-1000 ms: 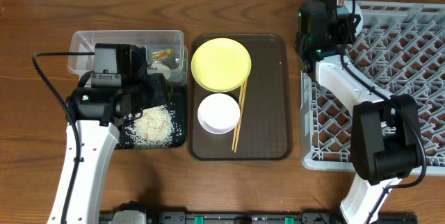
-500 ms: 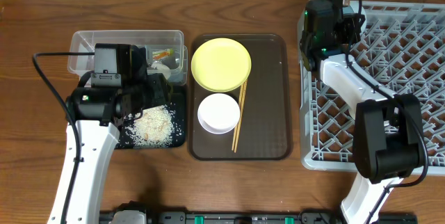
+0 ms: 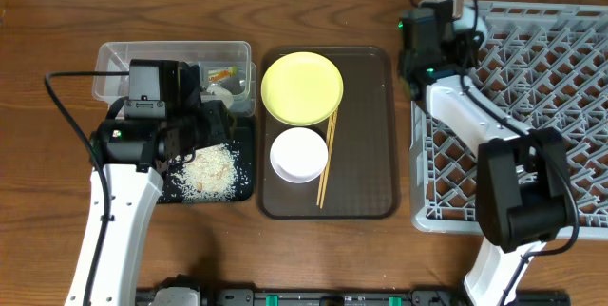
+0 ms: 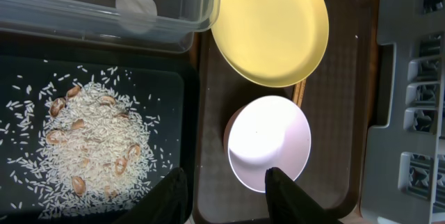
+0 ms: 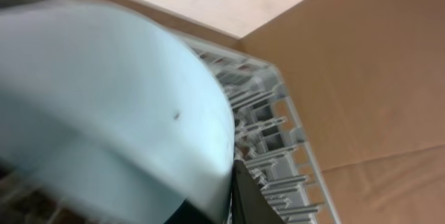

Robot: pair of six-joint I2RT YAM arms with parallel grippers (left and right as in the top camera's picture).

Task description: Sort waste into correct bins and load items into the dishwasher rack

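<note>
Brown wooden table [image 3: 380, 258], grey rack [image 3: 560, 78] at right; left gripper [image 4: 226, 175] part-open, empty; right gripper [image 3: 464, 30] against light blue bowl [image 5: 104, 113], grip unclear

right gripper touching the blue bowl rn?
Cannot tell. Right wrist view: blue bowl is blurred, its rim beside one dark finger, no plain contact or gap. Overhead: right gripper tips hidden.
</note>
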